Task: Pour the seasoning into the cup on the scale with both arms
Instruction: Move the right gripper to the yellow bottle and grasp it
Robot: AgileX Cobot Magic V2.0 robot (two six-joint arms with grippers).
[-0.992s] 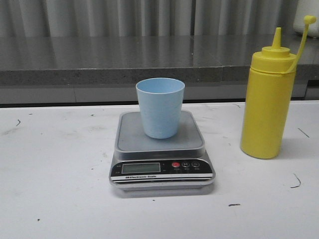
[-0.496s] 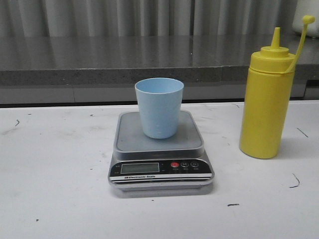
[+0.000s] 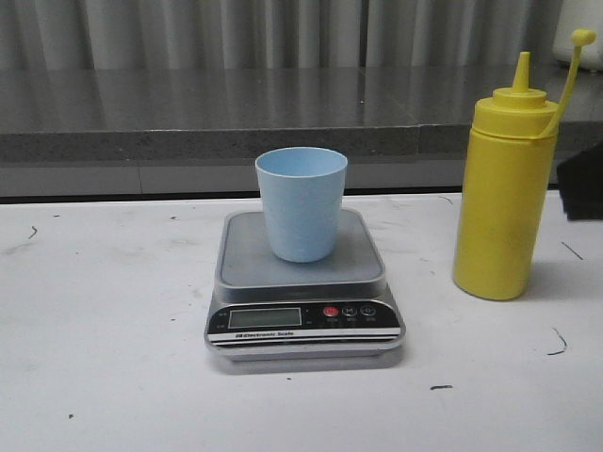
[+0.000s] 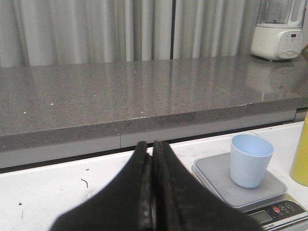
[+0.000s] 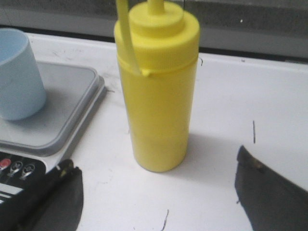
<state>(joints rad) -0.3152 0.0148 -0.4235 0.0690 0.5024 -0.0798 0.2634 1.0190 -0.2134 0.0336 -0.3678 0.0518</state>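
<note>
The pale blue cup (image 3: 301,202) stands upright on the steel platform of the scale (image 3: 303,278) at the table's middle. To its right the yellow seasoning bottle (image 3: 504,188) stands upright, its cap hanging on a strap. A dark part of my right gripper (image 3: 581,184) shows at the right edge, beside the bottle. In the right wrist view the gripper (image 5: 153,158) is open, its fingers (image 5: 62,190) wide apart, and the bottle (image 5: 158,91) stands ahead of the gap, touching neither. My left gripper (image 4: 151,144) is shut on nothing, left of the cup (image 4: 250,161) and scale (image 4: 214,175).
A grey stone counter ledge (image 3: 188,122) runs along the back edge of the white table (image 3: 104,330), with curtains behind it. A white appliance (image 4: 279,36) sits on the counter at the far right. Small dark marks dot the tabletop.
A dark part of my right gripper has come into the front view at the right edge, next to the seasoning bottle. Cup, scale and bottle stay where they were.
</note>
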